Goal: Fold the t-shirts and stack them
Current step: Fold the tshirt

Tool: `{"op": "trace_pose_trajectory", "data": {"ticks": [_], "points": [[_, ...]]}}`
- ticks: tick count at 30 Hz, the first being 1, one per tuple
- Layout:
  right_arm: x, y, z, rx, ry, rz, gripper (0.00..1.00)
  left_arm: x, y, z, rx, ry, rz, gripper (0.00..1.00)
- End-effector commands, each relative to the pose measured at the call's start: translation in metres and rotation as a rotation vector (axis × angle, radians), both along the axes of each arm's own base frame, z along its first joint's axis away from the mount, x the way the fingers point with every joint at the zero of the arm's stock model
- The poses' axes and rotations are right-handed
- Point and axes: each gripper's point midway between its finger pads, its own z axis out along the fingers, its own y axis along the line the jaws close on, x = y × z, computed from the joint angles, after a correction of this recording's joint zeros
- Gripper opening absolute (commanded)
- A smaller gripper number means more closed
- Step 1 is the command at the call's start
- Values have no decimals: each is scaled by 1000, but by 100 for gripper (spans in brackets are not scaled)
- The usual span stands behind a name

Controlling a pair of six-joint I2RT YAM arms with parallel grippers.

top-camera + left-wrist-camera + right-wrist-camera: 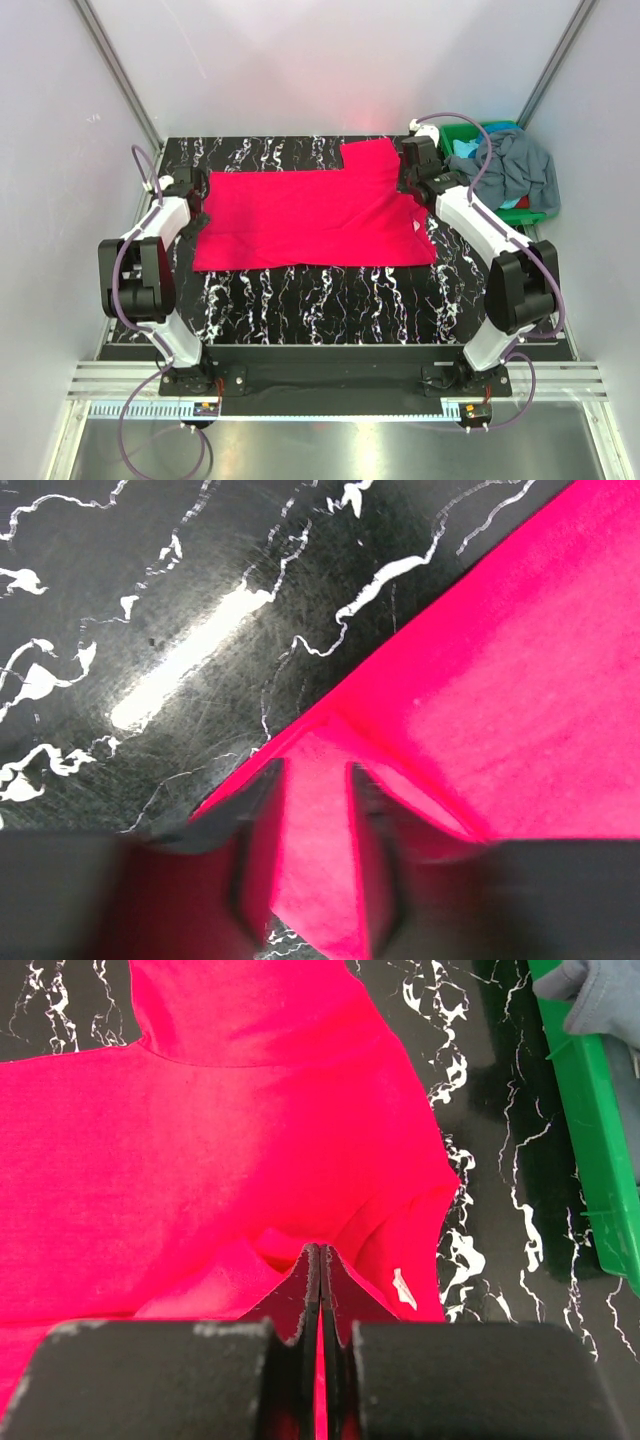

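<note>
shirt in work: magenta t-shirt [310, 215], spread flat across the far half of the bench [330, 300], one sleeve pointing to the far edge.
left end effector [315, 780]: at the shirt's left edge. Narrow, with nothing pinched between the fingers [372, 860]. Cloth lies flat on the bench there, so I don't read it as a real grip.
right end effector [320, 1255]: at the shirt's right edge, just by the sleeve. Jaws fully together above the cloth, nothing between them.
how held: by neither arm; the cloth lies on the bench by itself.
white tag [400, 1285]: just right of the right jaws, so that gripper is probably near the neck or a seam. Can't confirm.
remaining shirts: grey-blue t-shirt [520, 165] heaped over the green bin [500, 128] at the far right, a light teal one [464, 152] showing beside it. Both unfolded, well apart from the magenta one.
stage: likely the first fold of the first shirt; no stack on the bench yet.
risk: nothing held on the right. Uneven arm travel could slip it or skew the fold line.
</note>
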Motion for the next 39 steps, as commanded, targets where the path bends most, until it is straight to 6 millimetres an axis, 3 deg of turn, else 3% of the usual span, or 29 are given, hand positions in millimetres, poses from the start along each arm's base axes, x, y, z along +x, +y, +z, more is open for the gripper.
{"op": "trace_pose_trajectory", "data": {"ticks": [1,2,8,13,15,18,20,22,23,24,25,27,28,30,34,39], "points": [[17,6,14,11,-51,18,0,12,14,22,65,-45,31,43],[18,8,6,9,-34,26,0,11,15,23,74,-42,36,50],[31,25,-17,22,10,91,0,-6,14,27,75,-49,74,50],[46,30,-13,3,-8,117,0,-11,3,26,73,-51,54,51],[46,30,-22,-17,24,128,9,-15,-5,19,56,-49,53,51],[43,13,-11,-39,51,14,35,-21,-11,6,24,-43,62,51],[24,4,2,-25,95,-45,43,-21,-14,3,6,-45,60,51],[-2,1,-3,13,168,-69,45,-20,-24,-2,-7,-37,40,51],[-14,4,5,89,166,-101,45,-20,-25,-3,-11,-35,40,51],[-26,16,-4,152,212,-58,45,-20,-25,-4,-13,-33,45,51],[-42,17,-26,168,268,-61,42,-21,-27,-6,-16,-31,44,51],[-57,19,-37,216,310,-77,34,-22,-27,-7,-14,-28,49,51],[-68,17,-52,211,346,-82,24,-22,-26,-10,-9,-19,50,51],[-79,9,-71,180,382,-108,19,-23,-24,-15,10,1,50,51],[-95,4,-102,157,454,-119,15,-33,-18,-31,40,58,52,51],[-117,-14,-142,95,530,-196,14,-37,-15,-36,57,76,62,51]]}}
